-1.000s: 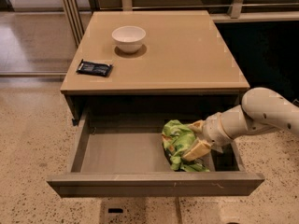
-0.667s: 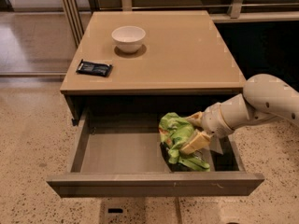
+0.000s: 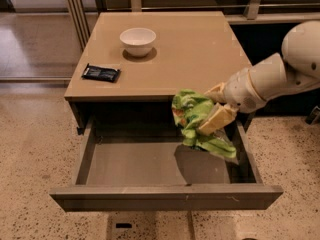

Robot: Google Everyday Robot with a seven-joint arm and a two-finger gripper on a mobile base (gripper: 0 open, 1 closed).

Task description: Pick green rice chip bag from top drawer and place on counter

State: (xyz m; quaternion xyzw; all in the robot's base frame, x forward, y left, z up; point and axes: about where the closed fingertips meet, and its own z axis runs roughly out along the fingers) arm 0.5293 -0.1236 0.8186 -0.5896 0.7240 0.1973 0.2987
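My gripper (image 3: 210, 109) is shut on the green rice chip bag (image 3: 192, 118) and holds it in the air above the right half of the open top drawer (image 3: 130, 161), about level with the front edge of the counter (image 3: 195, 49). The bag is crumpled bright green and hangs down and to the left from the tan fingers (image 3: 216, 119). Its shadow falls on the drawer's bare grey floor. The white arm reaches in from the right.
A white bowl (image 3: 138, 40) stands on the counter at the back left. A small flat black packet (image 3: 101, 73) lies near the counter's left front edge. The drawer front (image 3: 165, 198) juts out toward me over speckled floor.
The gripper has lifted the green bag up out of the drawer, from its floor to about the counter's front edge height.
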